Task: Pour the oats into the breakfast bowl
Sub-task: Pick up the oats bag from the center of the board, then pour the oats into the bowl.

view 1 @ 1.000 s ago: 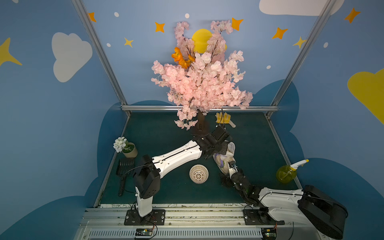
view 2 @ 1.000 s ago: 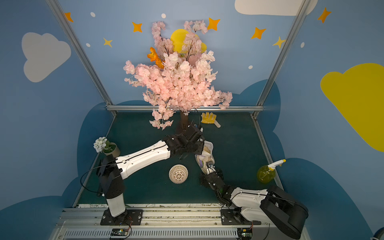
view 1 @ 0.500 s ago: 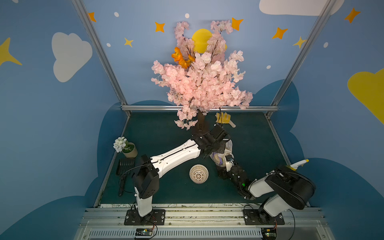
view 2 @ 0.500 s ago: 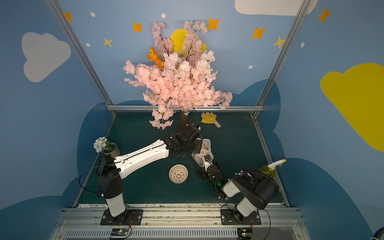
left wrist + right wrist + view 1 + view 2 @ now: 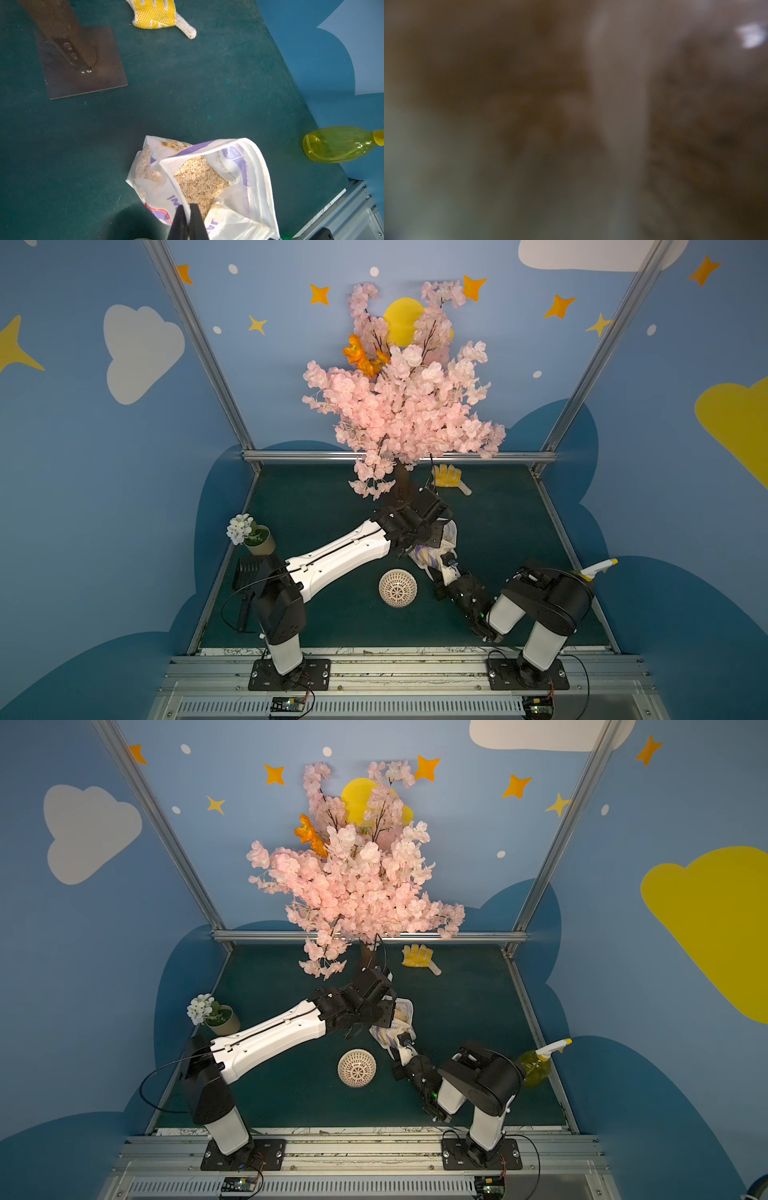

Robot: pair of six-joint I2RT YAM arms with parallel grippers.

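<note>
Left pincer (image 5: 187, 209) is clenched on the rim of the open bag (image 5: 255, 166), oats (image 5: 197, 178) showing inside. Right pincer (image 5: 446, 568) is at the bag's lower end; if it is clenched, I cannot tell. Bowl (image 5: 397, 588) stands on the mat (image 5: 311, 497) near the bag, not touching it.
</note>
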